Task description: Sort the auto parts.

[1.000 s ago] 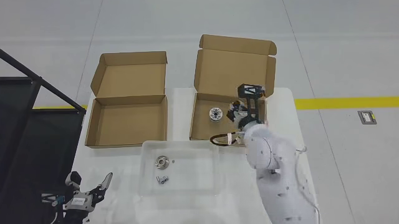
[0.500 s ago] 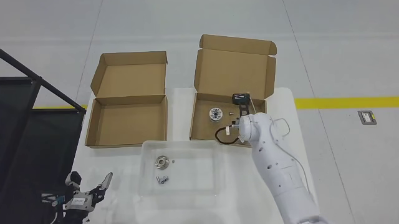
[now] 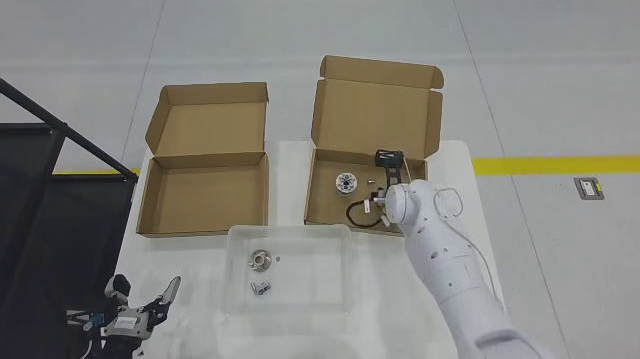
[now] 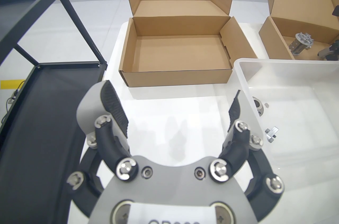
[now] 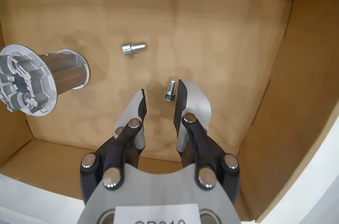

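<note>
Since 1 s ago, the right arm (image 3: 432,244) has been drawn inward over the right cardboard box (image 3: 314,191), and hardly any shift is seen across the last 0.5 s. The left gripper (image 4: 171,90) has been kept in place.

The right gripper (image 5: 161,86) is held above that box, its fingers parted by a narrow gap and nothing clamped. 1 socket-head bolt (image 5: 170,91) is seen between the fingertips, just beside the inner pad of 1 finger; whether it is touched cannot be told. A 2nd bolt (image 5: 133,48) is laid on the box floor beyond the fingertips, apart from the 1st. A flanged hub (image 5: 39,79) is set near a box wall, well apart from the 2 bolts, with its spoked flange turned up toward the top camera.

The left gripper is spread wide, with nothing between its pads. It is held above the white table (image 4: 185,103), between the black rack (image 4: 39,108) and the clear plastic bin (image 4: 280,60). Within the bin a ring-shaped part (image 4: 258,106) and a small metal clip (image 4: 271,133) are seen, near each other but apart. The left cardboard box (image 4: 174,77) is set open on the table beyond the left gripper, beside the right cardboard box, with its lid flap raised.
</note>
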Robot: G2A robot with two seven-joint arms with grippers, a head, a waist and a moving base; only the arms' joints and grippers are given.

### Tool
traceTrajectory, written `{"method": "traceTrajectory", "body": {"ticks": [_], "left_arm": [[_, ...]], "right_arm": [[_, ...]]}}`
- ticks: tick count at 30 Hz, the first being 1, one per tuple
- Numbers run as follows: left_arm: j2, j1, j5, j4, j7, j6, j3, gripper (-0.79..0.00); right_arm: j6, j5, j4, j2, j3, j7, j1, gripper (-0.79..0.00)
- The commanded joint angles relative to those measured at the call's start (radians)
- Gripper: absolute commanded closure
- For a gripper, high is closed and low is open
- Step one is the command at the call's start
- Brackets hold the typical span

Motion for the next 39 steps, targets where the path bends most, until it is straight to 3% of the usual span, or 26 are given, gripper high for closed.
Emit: {"method": "traceTrajectory", "body": {"ticks": [1,9,14,19,20,21,22,33,34,39], "left_arm": [[0.0,0.0,0.0,0.0,0.0,0.0,0.0,-0.785],[0.0,0.0,0.0,0.0,0.0,0.0,0.0,-0.785],[0.0,0.0,0.0,0.0,0.0,0.0,0.0,-0.785],[0.0,0.0,0.0,0.0,0.0,0.0,0.0,-0.785],[0.0,0.0,0.0,0.0,0.0,0.0,0.0,-0.785],[0.0,0.0,0.0,0.0,0.0,0.0,0.0,-0.785],[0.0,0.0,0.0,0.0,0.0,0.0,0.0,-0.785],[-0.003,0.013,0.051,-0.035,0.07,-0.037,0.015,-0.785],[-0.002,0.012,0.081,-0.04,0.09,-0.031,0.01,-0.785],[0.005,-0.006,0.16,-0.06,0.125,-0.084,-0.038,-0.785]], "right_arm": [[0.005,-0.005,-0.029,0.001,-0.002,0.004,-0.011,-0.268],[-0.019,-0.004,-0.339,0.022,0.028,0.043,-0.147,-0.262],[-0.153,0.119,-0.652,0.039,0.088,0.062,-0.309,-0.24],[-0.284,0.236,-0.895,0.053,0.121,0.069,-0.456,-0.348],[-0.307,0.258,-0.929,0.055,0.123,0.068,-0.477,-0.376],[-0.325,0.277,-0.961,0.057,0.123,0.065,-0.496,-0.542],[-0.344,0.298,-0.99,0.058,0.121,0.063,-0.513,-0.785],[-0.364,0.319,-1.017,0.06,0.119,0.063,-0.53,-0.785],[-0.388,0.33,-1.017,0.061,0.112,0.053,-0.539,-0.785],[-0.724,0.474,-1.026,0.082,0.14,-0.028,-0.608,-0.785]]}}
